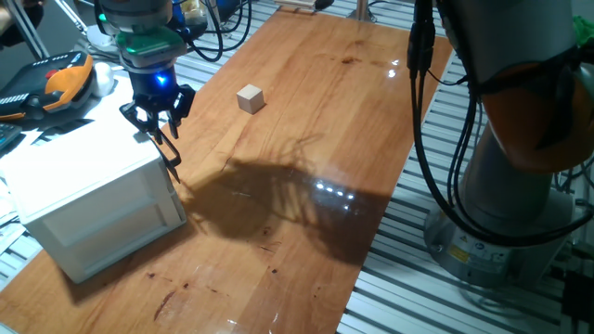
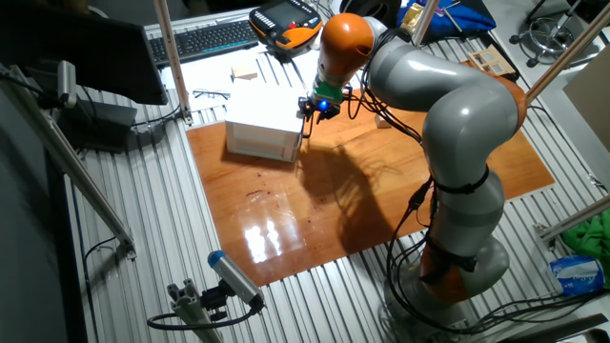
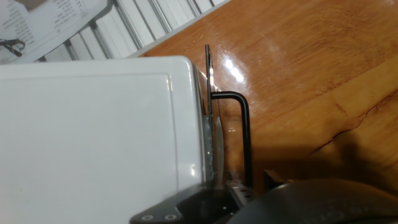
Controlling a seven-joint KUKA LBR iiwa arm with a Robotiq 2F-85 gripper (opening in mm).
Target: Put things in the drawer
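One small pale beige wooden cube (image 1: 250, 97) sits alone on the glossy reddish-brown wooden worktop (image 1: 316, 204), well apart from the white box-shaped cabinet (image 1: 88, 199) that stands near the worktop's corner. The black two-finger claw (image 1: 160, 125) of the grey and orange arm (image 2: 448, 105) hangs at the cabinet's upper front edge, a blue light glowing on the wrist above it. In the hand view, the thin black bar handle (image 3: 244, 124) of the white drawer (image 3: 208, 134) runs alongside the cabinet's front, standing off from it on a bent end, and the claw's dark body lies at the bottom of the picture right by the handle. The fingers are part open, not closed on the handle. The drawer front lies flush with the cabinet, shut. An orange and black handheld pendant (image 1: 51, 83) rests beyond the cabinet.
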